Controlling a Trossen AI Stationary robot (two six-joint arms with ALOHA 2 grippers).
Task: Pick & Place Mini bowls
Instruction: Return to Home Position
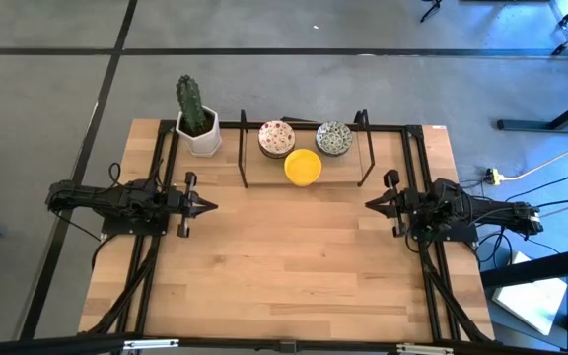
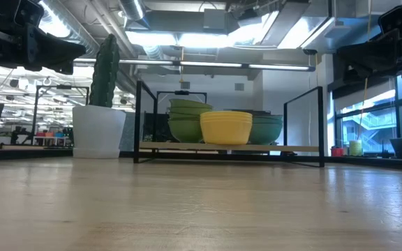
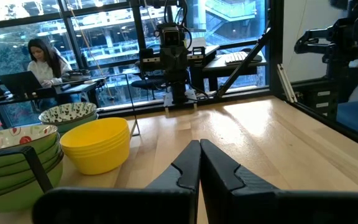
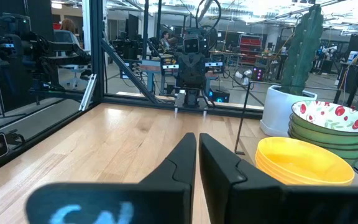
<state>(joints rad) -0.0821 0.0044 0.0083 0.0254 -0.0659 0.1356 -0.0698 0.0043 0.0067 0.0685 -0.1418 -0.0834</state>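
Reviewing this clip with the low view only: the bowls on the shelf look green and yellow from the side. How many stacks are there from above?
Observer: Three: a red-speckled stack, a green-grey patterned stack, and a yellow stack set forward of both.
Operator: Is either gripper holding a bowl?
Observer: No; the left gripper and right gripper are both shut and empty.
Operator: Where are the grippers parked?
Observer: The high view shows them at opposite sides of the table, pointing at each other, apart from the shelf.
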